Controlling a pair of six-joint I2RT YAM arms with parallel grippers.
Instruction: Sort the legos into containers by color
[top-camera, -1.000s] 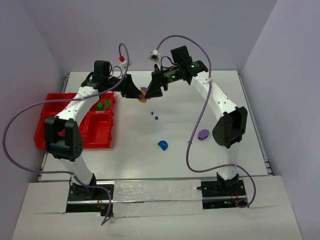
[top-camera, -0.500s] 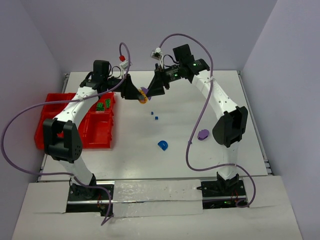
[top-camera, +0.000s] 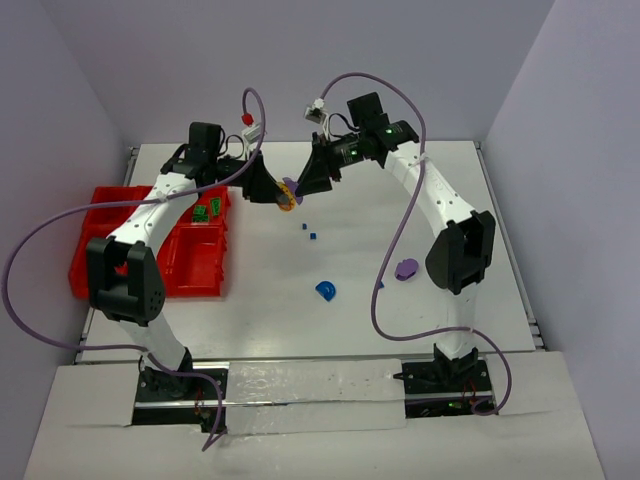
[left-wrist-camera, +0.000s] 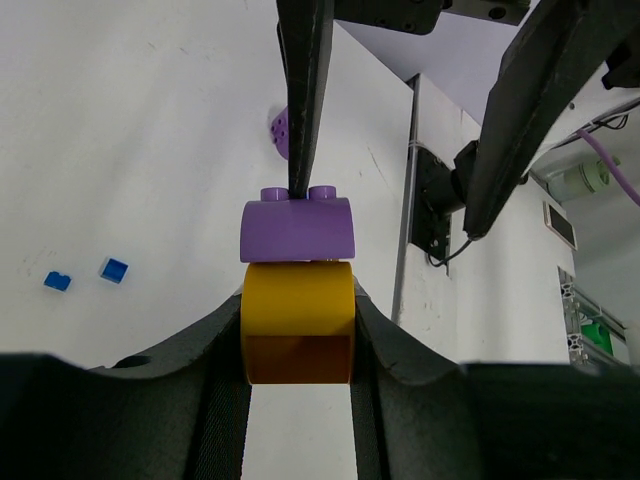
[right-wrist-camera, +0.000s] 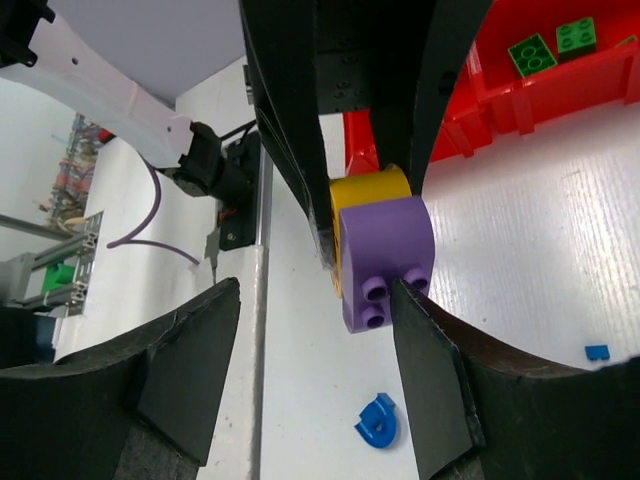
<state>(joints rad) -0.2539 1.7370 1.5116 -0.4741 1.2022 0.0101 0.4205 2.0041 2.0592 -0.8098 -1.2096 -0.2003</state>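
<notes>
My left gripper (left-wrist-camera: 298, 296) pinches the yellow lego (left-wrist-camera: 298, 335) with the purple lego (left-wrist-camera: 297, 230) stacked on it, above the bench near its far edge. My right gripper (right-wrist-camera: 315, 287) is spread, one finger touching the purple lego.

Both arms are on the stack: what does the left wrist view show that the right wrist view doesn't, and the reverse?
Only left wrist: a loose purple piece on the table and both tiny blue bits; right wrist catches just one. Only right wrist: the red containers holding green legos, and the blue arch. Both: the purple lego stacked on the yellow lego, the left gripper shut on the yellow one, the right gripper open with one finger touching the purple one.
</notes>
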